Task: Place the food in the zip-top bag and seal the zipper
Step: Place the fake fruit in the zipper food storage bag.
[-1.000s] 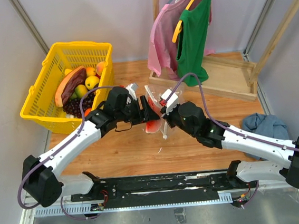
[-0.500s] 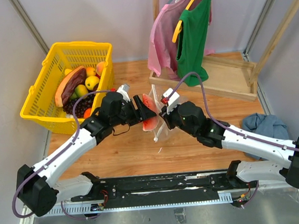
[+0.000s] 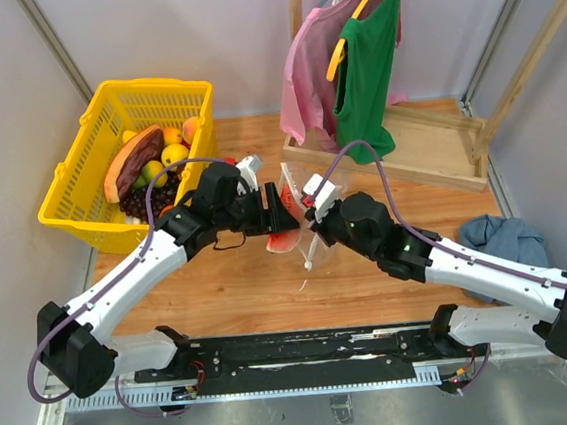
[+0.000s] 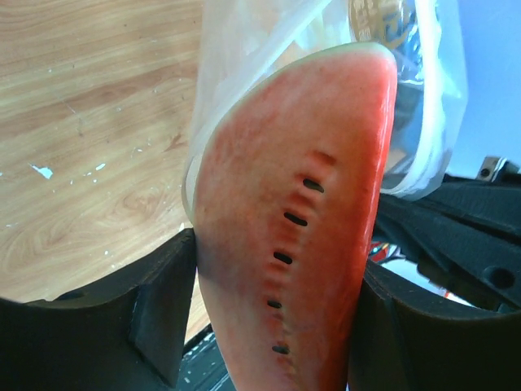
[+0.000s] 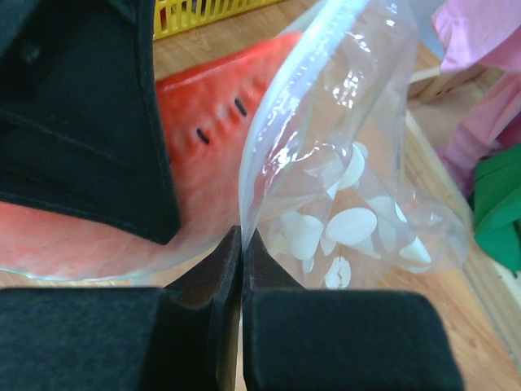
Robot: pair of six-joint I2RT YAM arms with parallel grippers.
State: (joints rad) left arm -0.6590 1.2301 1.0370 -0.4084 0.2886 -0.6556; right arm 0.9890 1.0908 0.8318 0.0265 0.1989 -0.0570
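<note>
At the left, the yellow mesh basket (image 3: pixel 156 85) stands on the desk (image 3: pixel 222 299). It holds the food (image 3: pixel 154 170) not yet bagged: a yellow lemon, orange and greenish pieces, and dark purple grapes. Just right of it, the left gripper (image 3: pixel 281 213) is clenched on the red watermelon slice (image 4: pixel 293 220), whose end sits partly inside the open mouth of the zip-top bag (image 5: pixel 358 220). The zipper (image 5: pixel 259 138) is unsealed, and the right gripper (image 5: pixel 242 244) is pinched tight on the bag's rim. A yellowish label (image 4: pixel 381 18) behind the bag film is too blurred to read. Farther right, a pink garment (image 3: pixel 301 80) and a green garment (image 3: pixel 365 64) hang over a wooden tray (image 3: pixel 438 152), and a blue cloth (image 3: pixel 502 237) lies on the desk.
</note>
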